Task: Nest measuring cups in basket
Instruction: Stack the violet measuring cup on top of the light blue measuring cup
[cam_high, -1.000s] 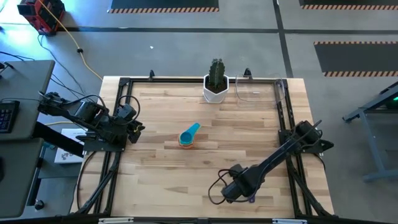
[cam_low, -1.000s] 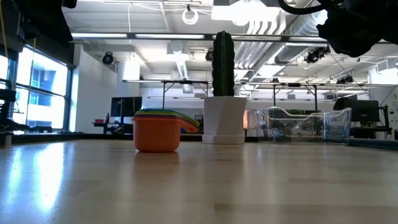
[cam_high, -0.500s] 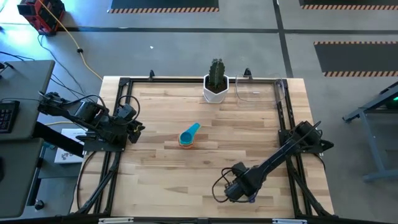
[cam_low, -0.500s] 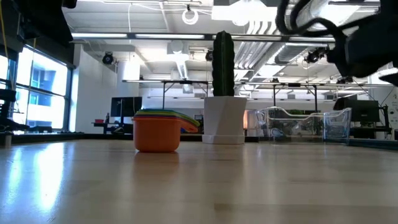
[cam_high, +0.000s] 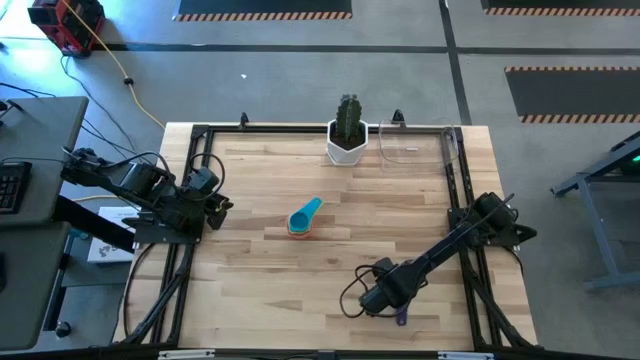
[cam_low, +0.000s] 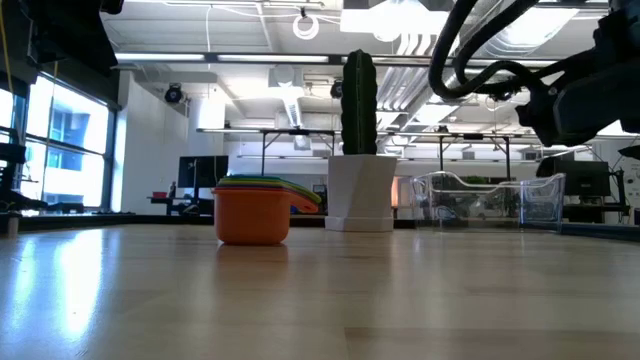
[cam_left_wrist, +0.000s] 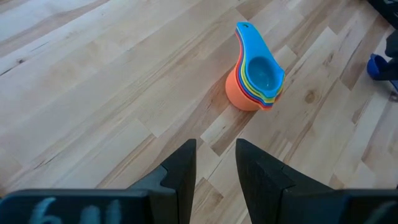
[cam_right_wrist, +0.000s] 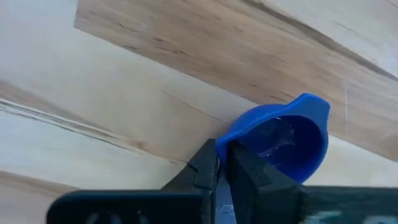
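**Op A:** My right claw (cam_right_wrist: 224, 163) is clenched on a purple measuring cup (cam_right_wrist: 283, 138), low near the tabletop's (cam_high: 250, 270) front edge. The left claw (cam_left_wrist: 214, 162), slightly parted and empty, waits at the left edge.

**Op B:** Next I'd carry it to the nested stack (cam_high: 304, 217) mid-tabletop; the basket (cam_high: 412, 147) sits at the back edge, right of the cactus pot (cam_high: 347, 140). Nothing blocks the way.

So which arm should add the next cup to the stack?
Right. Its gripper is shut on the purple cup; the left gripper waits open and empty at the table's left edge, facing the stack.
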